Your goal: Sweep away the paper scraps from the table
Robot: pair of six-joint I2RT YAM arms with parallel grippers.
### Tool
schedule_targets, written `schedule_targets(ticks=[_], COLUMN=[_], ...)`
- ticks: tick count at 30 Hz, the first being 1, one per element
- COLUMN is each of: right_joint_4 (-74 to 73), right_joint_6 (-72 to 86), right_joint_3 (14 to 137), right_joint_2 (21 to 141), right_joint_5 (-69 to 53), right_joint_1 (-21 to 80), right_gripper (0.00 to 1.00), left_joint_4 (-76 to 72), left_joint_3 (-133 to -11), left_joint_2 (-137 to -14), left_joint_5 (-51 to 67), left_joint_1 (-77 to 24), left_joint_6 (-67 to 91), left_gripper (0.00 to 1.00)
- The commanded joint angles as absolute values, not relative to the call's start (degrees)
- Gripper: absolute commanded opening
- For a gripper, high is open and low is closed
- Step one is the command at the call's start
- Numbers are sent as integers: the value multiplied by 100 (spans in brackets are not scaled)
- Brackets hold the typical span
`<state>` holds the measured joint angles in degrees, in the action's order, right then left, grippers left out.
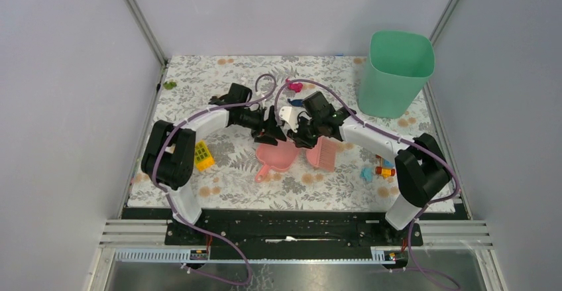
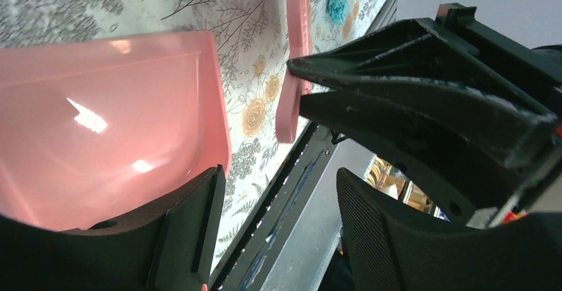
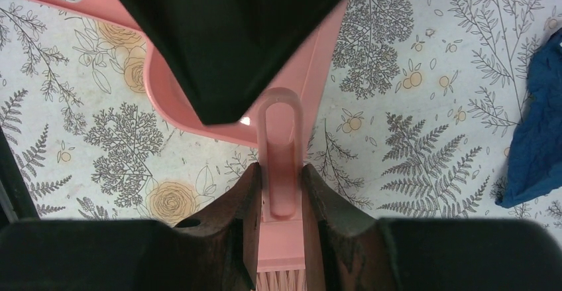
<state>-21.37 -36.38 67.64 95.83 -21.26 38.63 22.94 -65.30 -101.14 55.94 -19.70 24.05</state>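
**Arm and Gripper Status: Both Wrists Converged at Table Centre**

The yellow brick (image 1: 203, 155) lies near the left edge of the table (image 1: 199, 72), just beside the folded elbow of the left arm (image 1: 199, 122). From that elbow the forearm angles inward and away from the base. This places the left gripper (image 2: 278, 172) over the far rim of the pink dustpan (image 1: 278, 156). Its jaws stand wide apart with nothing between them. The dustpan wall lies beside one finger (image 2: 192, 231), outside the gap. The dustpan sits at table centre, with its handle pointing toward the near edge.

Beyond the two grippers, toward the far side, the magenta scrap (image 1: 295, 87) and the dark blue scrap (image 1: 296, 103) lie on the table near each other.

The right gripper (image 3: 281, 172) is closed on the handle of the pink brush (image 1: 323, 153), with one finger pressed against each side. The bristles fan toward the near edge, just to the right of the dustpan. Whether they touch the table cannot be determined.

The right arm (image 1: 371, 135) mirrors the left: its elbow is folded near the right edge and its forearm angles inward. The cyan scrap (image 1: 365, 172) lies near that elbow, just beside the toy-brick vehicle (image 1: 384, 170). The green bin (image 1: 396, 72) stands upright at the far right corner.
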Motion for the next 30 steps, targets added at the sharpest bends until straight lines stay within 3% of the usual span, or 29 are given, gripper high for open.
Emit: schedule_targets(ticks=[1, 14, 17, 19, 21, 28, 30], right_joint_4=[-1960, -1965, -1958, -1951, -1961, -2812, -2974], right_joint_6=[-3457, -3309, -3303, -3240, -3128, -2451, -2174], right_joint_3=[6812, 6838, 6847, 6847, 6863, 7365, 7473], right_joint_2=[9249, 9185, 9214, 9231, 9227, 8374, 8062], right_joint_5=[-2048, -2060, -2065, -2074, -2087, -2706, -2875], right_joint_1=[3824, 3824, 3823, 3824, 3819, 3545, 3364], right_gripper=[11, 11, 12, 13, 21, 79, 90], left_joint_4=[1991, 1806, 1766, 1747, 1844, 2622, 2915], left_joint_3=[-6980, -7536, -7507, -7497, -7533, -7557, -7583], left_joint_2=[-10376, -11101, -11102, -11093, -11080, -10651, -10449], left_joint_5=[5730, 5875, 5880, 5876, 5801, 5631, 5603], left_joint_1=[-2211, -2345, -2398, -2407, -2395, -2196, -2149], left_joint_6=[2430, 2654, 2658, 2667, 2598, 1672, 1278], left_gripper=[66, 38, 29, 17, 0, 0, 0])
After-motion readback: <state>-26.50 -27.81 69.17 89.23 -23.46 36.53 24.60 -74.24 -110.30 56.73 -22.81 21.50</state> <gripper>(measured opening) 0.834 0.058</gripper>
